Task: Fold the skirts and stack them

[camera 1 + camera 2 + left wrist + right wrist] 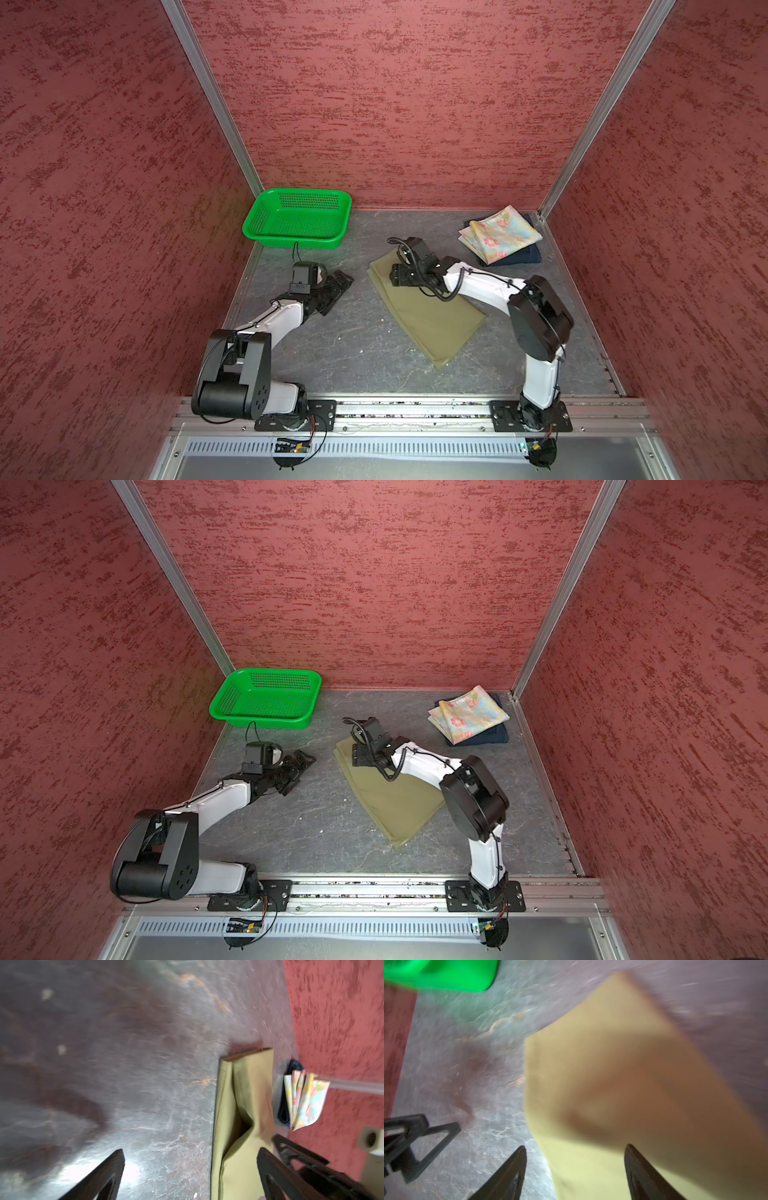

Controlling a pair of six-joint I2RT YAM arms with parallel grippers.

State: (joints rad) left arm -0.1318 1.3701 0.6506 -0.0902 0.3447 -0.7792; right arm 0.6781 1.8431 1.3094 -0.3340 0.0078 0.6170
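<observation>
The olive-green skirt (432, 320) (392, 802) lies folded into a long strip mid-table. At the back right the floral skirt (500, 235) (467, 712) sits folded on the folded denim skirt (525, 258) (490, 737). My right gripper (395, 276) (576, 1150) hovers over the olive skirt's far left end. Its jaws are open, with cloth below them and nothing pinched. My left gripper (343, 286) (191, 1152) stands open over bare table just left of the olive skirt (245, 1105), holding nothing.
A green perforated basket (297, 218) (266, 698) stands at the back left, holding nothing. Red walls close in the table on three sides. Both arm bases sit on the front rail.
</observation>
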